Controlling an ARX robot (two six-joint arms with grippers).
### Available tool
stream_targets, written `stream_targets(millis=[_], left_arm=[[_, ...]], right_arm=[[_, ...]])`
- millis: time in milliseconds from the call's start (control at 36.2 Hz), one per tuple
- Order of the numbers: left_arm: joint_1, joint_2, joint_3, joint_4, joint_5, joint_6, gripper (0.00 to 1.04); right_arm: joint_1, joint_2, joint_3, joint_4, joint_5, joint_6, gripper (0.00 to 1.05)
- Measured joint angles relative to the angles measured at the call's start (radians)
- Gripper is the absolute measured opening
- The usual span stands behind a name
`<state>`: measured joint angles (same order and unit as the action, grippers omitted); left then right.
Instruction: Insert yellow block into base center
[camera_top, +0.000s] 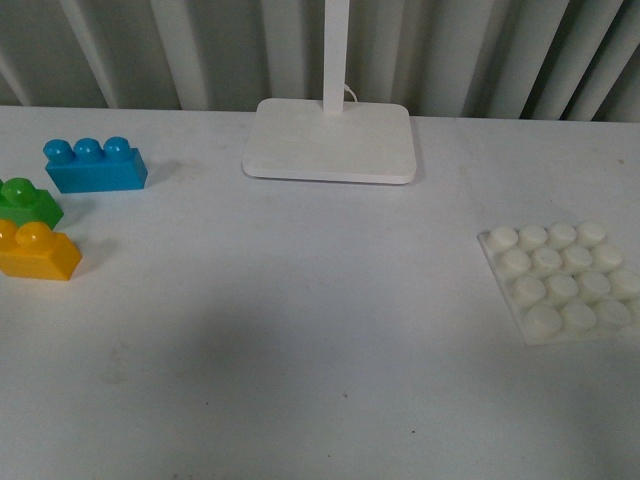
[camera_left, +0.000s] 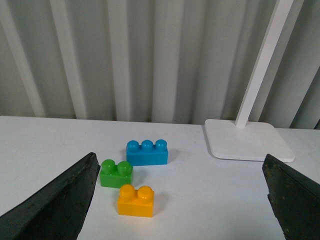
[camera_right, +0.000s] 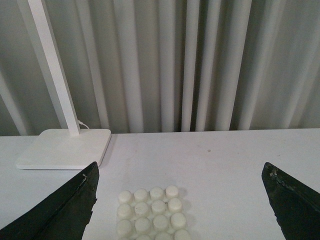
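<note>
The yellow block (camera_top: 35, 252) lies at the table's left edge in the front view, studs up; the left wrist view shows the yellow block (camera_left: 135, 201) too. My left gripper (camera_left: 182, 200) hangs open above and short of it, nothing between its dark fingers (camera_left: 55, 205). The base (camera_top: 566, 281), a white studded plate, lies flat at the right. In the right wrist view the base (camera_right: 151, 212) sits ahead between the wide-apart fingers (camera_right: 60, 210) of my open right gripper (camera_right: 182, 205). Neither arm shows in the front view.
A green brick (camera_top: 26, 203) stands just behind the yellow block, with a blue three-stud brick (camera_top: 94, 165) behind it. A white lamp stand (camera_top: 331, 140) with its pole (camera_top: 336, 50) stands at the back centre. A pleated curtain closes the far edge.
</note>
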<state>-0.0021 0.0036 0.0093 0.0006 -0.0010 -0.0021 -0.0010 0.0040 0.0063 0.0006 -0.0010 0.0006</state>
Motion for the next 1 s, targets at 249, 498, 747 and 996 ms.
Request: stream_targets(millis=[249,498,747,996], left_arm=[[0.000,0.000,0.000,0.000,0.000,0.000,0.98],[0.000,0.000,0.000,0.000,0.000,0.000,0.98],[0.000,0.000,0.000,0.000,0.000,0.000,0.98],[0.000,0.000,0.000,0.000,0.000,0.000,0.98]], right_arm=[[0.000,0.000,0.000,0.000,0.000,0.000,0.95],[0.000,0.000,0.000,0.000,0.000,0.000,0.95],[0.000,0.000,0.000,0.000,0.000,0.000,0.95],[-0.291,0.669,0.214,-0.020,-0.212,0.027,0.95]])
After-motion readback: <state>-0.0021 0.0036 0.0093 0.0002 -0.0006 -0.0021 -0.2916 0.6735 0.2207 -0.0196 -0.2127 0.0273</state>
